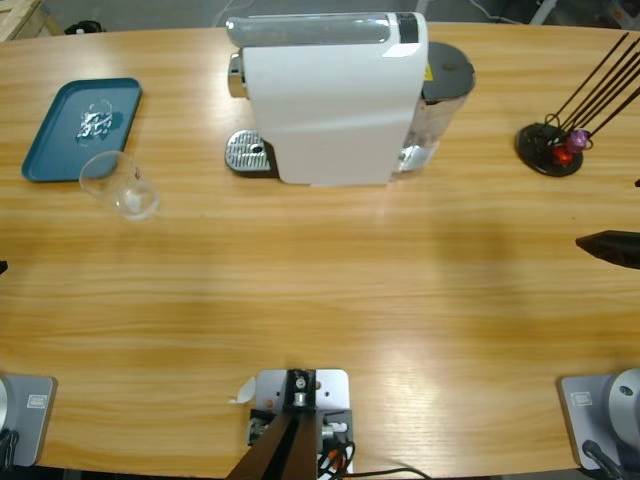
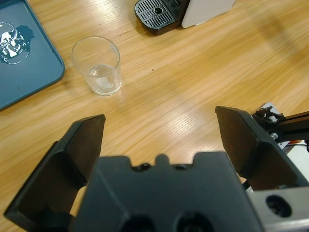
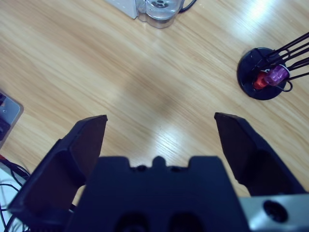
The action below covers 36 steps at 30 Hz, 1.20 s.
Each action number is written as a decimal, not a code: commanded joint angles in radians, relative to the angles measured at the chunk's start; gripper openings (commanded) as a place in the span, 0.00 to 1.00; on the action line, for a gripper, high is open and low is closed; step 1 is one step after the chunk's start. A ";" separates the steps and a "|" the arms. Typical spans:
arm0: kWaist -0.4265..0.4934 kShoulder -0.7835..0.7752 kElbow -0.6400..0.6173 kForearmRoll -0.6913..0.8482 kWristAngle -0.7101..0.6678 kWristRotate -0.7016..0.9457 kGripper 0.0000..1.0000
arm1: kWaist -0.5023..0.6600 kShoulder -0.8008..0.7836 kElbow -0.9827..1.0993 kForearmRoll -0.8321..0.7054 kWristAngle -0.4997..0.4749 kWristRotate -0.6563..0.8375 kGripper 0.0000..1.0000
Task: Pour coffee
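A small clear glass cup [image 1: 120,185] stands upright on the table just right of a blue tray [image 1: 60,150]. In the left wrist view the cup [image 2: 98,65] looks empty, and no coffee shows anywhere. The white coffee machine [image 1: 335,100] sits at the back middle with its metal drip grid [image 1: 250,153] facing left. My left gripper [image 2: 159,130] hangs open above bare wood, well short of the cup. Over the table's right side, my right gripper [image 3: 159,128] is open and holds nothing. Only its dark tip [image 1: 595,244] enters the high view at the right edge.
Something clear and crumpled [image 2: 12,36] lies on the blue tray [image 2: 34,72]. A black capsule stand [image 1: 550,148] with thin rods holds a red and a purple capsule [image 3: 270,76] at the back right. The machine's water tank [image 3: 161,9] is at its right end.
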 commanded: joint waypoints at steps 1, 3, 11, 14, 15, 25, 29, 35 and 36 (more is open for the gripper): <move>-0.003 0.044 0.005 -0.010 0.007 -0.005 1.00 | -0.011 0.026 0.037 -0.018 0.009 0.007 1.00; -0.003 0.050 0.003 -0.009 0.007 -0.005 1.00 | -0.011 0.032 0.037 -0.020 0.010 0.007 1.00; -0.003 0.057 0.000 -0.007 0.007 -0.005 1.00 | -0.011 0.030 0.038 -0.022 0.009 0.007 1.00; -0.003 0.078 -0.005 -0.006 0.007 -0.005 1.00 | -0.011 0.038 0.039 -0.025 0.010 0.007 1.00; -0.003 0.072 -0.005 -0.005 0.007 -0.005 1.00 | -0.011 0.039 0.040 -0.025 0.010 0.007 1.00; -0.003 0.381 -0.340 -0.058 -0.031 -0.062 1.00 | -0.011 0.059 0.040 -0.026 0.010 0.008 1.00; 0.043 0.658 -0.588 -0.057 -0.177 -0.214 1.00 | -0.011 0.059 0.039 -0.027 0.010 0.008 1.00; 0.111 0.999 -0.879 -0.061 -0.393 -0.375 0.99 | -0.011 0.037 0.040 -0.028 0.011 0.008 1.00; 0.111 1.037 -0.919 -0.061 -0.396 -0.391 0.99 | -0.011 0.037 0.040 -0.028 0.012 0.008 1.00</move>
